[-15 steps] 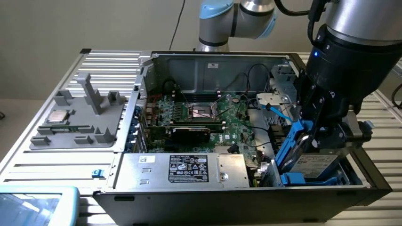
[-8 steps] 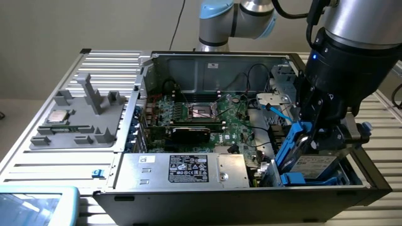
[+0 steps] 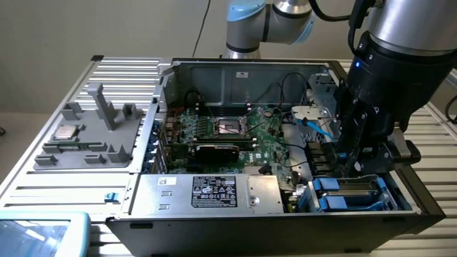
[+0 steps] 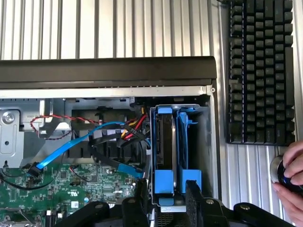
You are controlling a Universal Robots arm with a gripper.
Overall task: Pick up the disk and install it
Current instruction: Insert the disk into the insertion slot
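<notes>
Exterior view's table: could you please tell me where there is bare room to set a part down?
The ribbed table is bare between the grey fixture tray and the light-blue-rimmed object, save a small blue clip, and behind that tray. The open case is crowded with boards and cables, the hand over its end at the exterior view's right.

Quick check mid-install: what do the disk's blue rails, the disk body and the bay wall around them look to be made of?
Blue rails: likely moulded plastic, saturated colour, matte, blocky tabs. Disk: probably metal, dark edge with a thin bright rim, mostly hidden. Bay wall: seemingly bare sheet metal, flat pale grey with a dull sheen.
</notes>
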